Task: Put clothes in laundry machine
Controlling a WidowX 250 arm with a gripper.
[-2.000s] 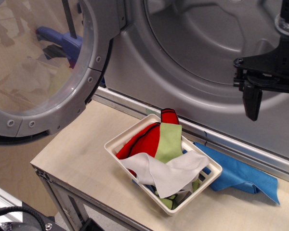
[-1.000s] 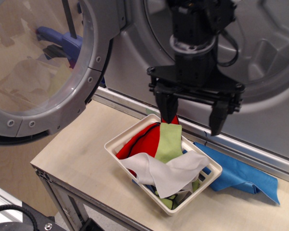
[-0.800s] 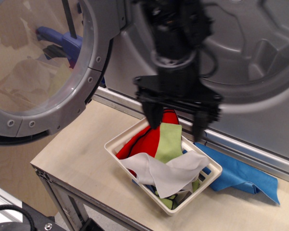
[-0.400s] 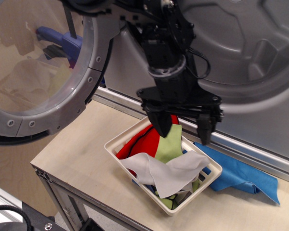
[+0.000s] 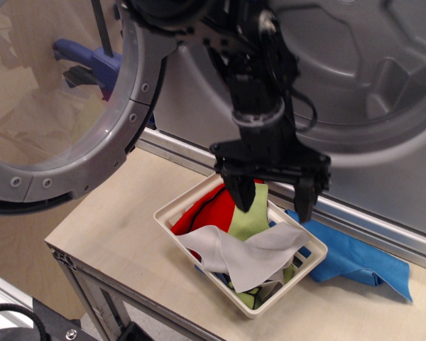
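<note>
A pale wooden table (image 5: 121,234) carries a white basket (image 5: 172,208) and blue cloth (image 5: 355,259).

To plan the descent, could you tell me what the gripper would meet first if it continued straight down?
Probably the lime green cloth atop the basket, below the open gripper; depth is uncertain from this view.

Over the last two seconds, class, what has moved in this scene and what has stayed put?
The gripper swung in from the right edge and came down, jaws open, over the basket. It holds nothing. The clothes, the blue cloth and the machine door have not moved.
</note>
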